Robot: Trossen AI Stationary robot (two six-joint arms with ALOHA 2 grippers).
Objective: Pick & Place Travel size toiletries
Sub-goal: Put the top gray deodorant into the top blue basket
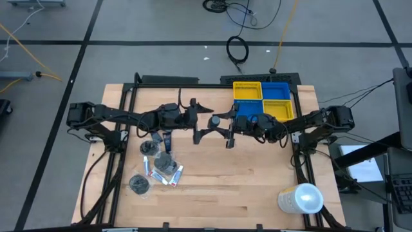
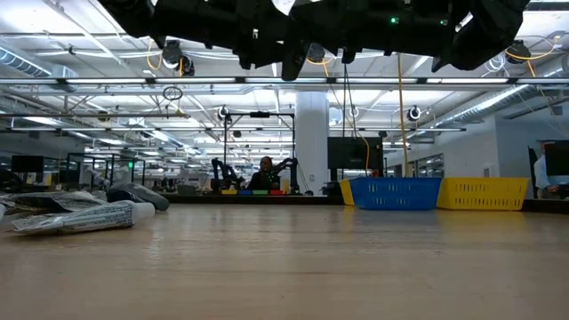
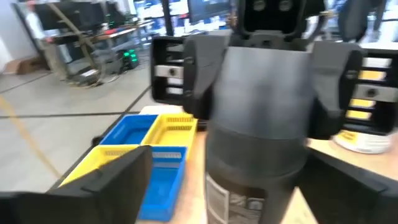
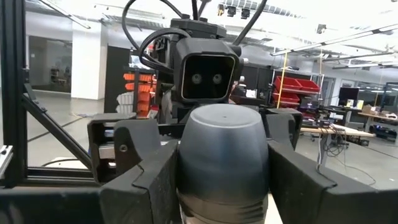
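The pale wooden bench (image 1: 244, 187) has a smooth, grained top set in a black metal frame. At its far right edge sit rectangular plastic bins (image 1: 247, 91), yellow and blue, with ribbed walls. A big white cylinder (image 1: 300, 198) stands at the near right corner.

The travel size toiletries (image 1: 159, 164) lie in a loose heap on the left half of the bench. They include dark grey mini bottles, white tubes with red and blue marks, and a round dark tin (image 1: 139, 184) at the near-left edge of the heap. From the low view several of them lie flat in crinkly clear wrap.

One dark grey bottle (image 3: 258, 124) is away from the heap, held in the air over the middle of the bench between the two arms. It is a matte cylinder with a rounded dome end and a pale printed label on its side.

The right tool (image 4: 224, 180) is clenched on this bottle, its dark angular fingers (image 4: 152, 180) pressed against both sides. The left tool (image 3: 230, 163) faces it, released. Its fingers (image 3: 112, 177) are spread wide, with a gap showing on only one side of the bottle.
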